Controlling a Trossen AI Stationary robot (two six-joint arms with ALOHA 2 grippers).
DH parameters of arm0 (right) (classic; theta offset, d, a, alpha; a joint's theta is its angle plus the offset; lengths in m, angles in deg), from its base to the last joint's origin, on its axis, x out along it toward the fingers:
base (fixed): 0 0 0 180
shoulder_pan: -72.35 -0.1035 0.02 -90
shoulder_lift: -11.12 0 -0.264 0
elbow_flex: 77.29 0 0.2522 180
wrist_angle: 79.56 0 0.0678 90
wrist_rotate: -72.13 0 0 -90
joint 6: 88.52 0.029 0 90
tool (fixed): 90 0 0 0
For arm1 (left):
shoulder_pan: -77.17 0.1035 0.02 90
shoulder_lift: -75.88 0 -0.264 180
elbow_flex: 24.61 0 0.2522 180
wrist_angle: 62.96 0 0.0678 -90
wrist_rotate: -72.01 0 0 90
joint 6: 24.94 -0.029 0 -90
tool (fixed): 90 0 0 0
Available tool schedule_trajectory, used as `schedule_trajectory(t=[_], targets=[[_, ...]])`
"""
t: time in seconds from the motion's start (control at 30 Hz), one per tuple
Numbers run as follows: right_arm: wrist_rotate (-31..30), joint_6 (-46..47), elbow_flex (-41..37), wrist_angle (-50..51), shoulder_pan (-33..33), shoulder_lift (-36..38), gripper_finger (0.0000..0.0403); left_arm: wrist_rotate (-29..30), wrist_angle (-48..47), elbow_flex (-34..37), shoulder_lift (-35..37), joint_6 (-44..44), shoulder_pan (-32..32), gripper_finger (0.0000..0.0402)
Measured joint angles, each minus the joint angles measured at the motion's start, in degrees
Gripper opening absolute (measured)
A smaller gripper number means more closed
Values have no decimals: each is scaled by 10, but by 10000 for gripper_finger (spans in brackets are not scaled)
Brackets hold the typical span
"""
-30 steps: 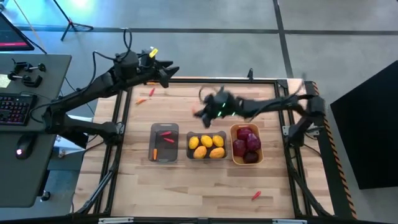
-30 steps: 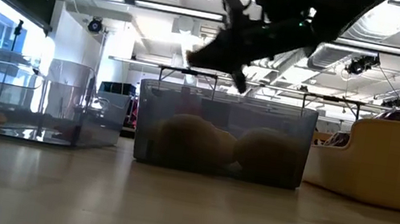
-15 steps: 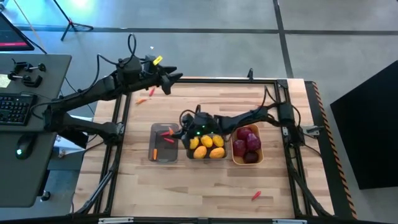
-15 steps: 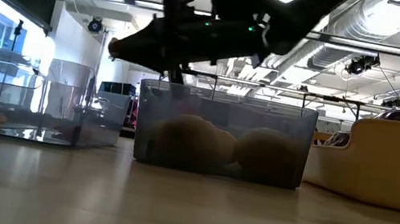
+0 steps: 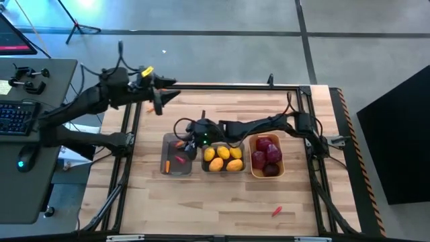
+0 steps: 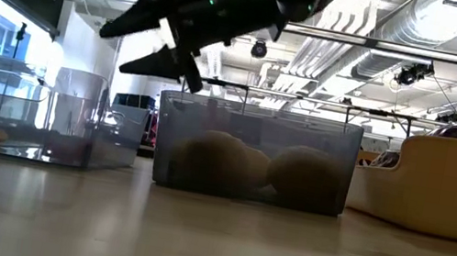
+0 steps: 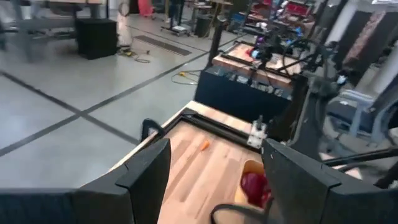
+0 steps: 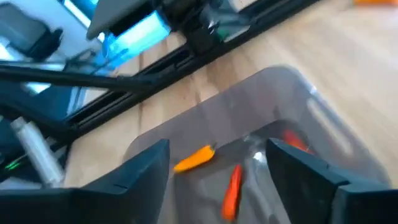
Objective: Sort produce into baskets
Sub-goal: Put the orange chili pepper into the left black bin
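Observation:
My right gripper (image 5: 185, 140) hangs open over the left grey basket (image 5: 176, 171), fingers slanting down toward the table's left (image 6: 111, 50). In the right wrist view, red-orange peppers (image 8: 232, 190) and an orange one (image 8: 194, 158) lie in that basket between and beyond the fingers. The middle grey basket (image 5: 203, 158) holds yellow lemons (image 5: 224, 158). The orange basket (image 5: 251, 161) holds dark red apples (image 5: 267, 154). My left gripper (image 5: 159, 104) is raised over the table's far left corner, open and holding nothing (image 7: 214, 149).
One loose pepper (image 5: 276, 211) lies on the wood near the front edge, right of centre. Another (image 7: 204, 145) lies on the table's far part. A black frame rail (image 5: 235, 86) runs round the table. A desk with a keyboard (image 5: 15, 115) stands to the left.
My right gripper has swung from over the table's far middle toward the left and near side, coming down over the left grey basket, and its fingers have opened there. My left gripper has drawn back toward the table's left edge.

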Motion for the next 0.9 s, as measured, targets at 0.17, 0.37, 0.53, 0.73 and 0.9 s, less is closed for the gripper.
schedule_trajectory(t=[0.17, 0.37, 0.53, 0.73, 0.9], targets=[[27, -38, 58, 184, 8, 8, 270, 47, -79, 0, 24, 1, 0, 239], [24, -119, 55, 367, -1, 77, 271, 55, -115, 37, 33, 42, -15, 239], [-17, -65, -44, 430, -43, 188, 271, 57, -81, 92, 45, 79, -37, 239], [-49, 201, -238, 398, -179, 360, 271, 58, -16, 130, 40, 123, -46, 239], [-103, 581, -348, 370, -346, 430, 271, 58, 5, 131, 21, 140, -45, 239]])
